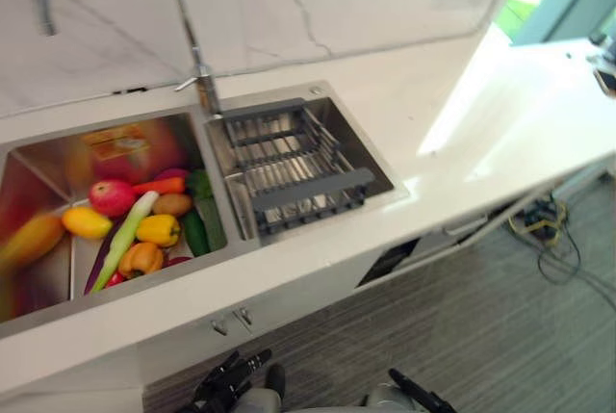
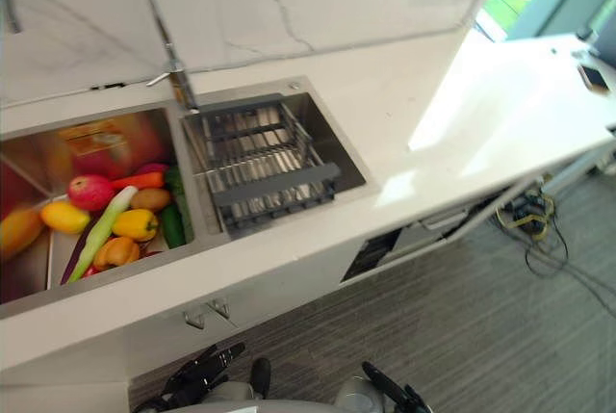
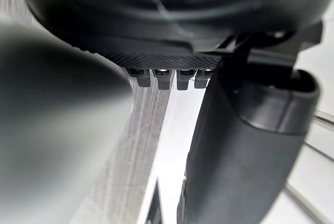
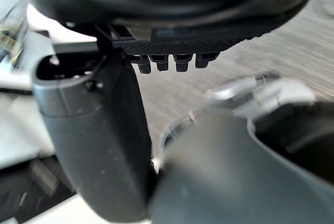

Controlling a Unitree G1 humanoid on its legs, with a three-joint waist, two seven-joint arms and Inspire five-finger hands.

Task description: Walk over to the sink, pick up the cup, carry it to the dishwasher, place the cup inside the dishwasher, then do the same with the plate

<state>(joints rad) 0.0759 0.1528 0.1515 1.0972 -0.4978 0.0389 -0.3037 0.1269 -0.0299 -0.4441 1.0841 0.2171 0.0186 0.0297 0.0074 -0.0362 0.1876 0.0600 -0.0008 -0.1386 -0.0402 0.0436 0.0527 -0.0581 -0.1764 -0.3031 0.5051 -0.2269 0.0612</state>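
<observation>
- Looking down through the left eye view, I am seeing the sink (image 1: 223,203) sitting in the bench (image 1: 452,115). Its left basin is holding a pile of fruit and vegetables (image 1: 135,225), and its right basin is carrying a grey drain rack (image 1: 298,167) under the tap (image 1: 197,57). Where the cup and the plate are lying I cannot tell. A reach made now would be risking a grab at the produce or a finger snagging in the rack bars.
- The right eye view is giving the same scene. The left hand (image 2: 197,374) is hanging low, below the bench's front edge, loosely spread and carrying nothing. The right hand (image 2: 390,392) is hanging low too, and its fingers are standing spread. Raised from there, either hand might be knocking the bench edge.
- The left wrist view is showing the left hand's straight thumb (image 3: 245,145) with floor beyond.
- The right wrist view is showing the right hand's thumb (image 4: 94,145) lying straight, with nothing against it.
</observation>
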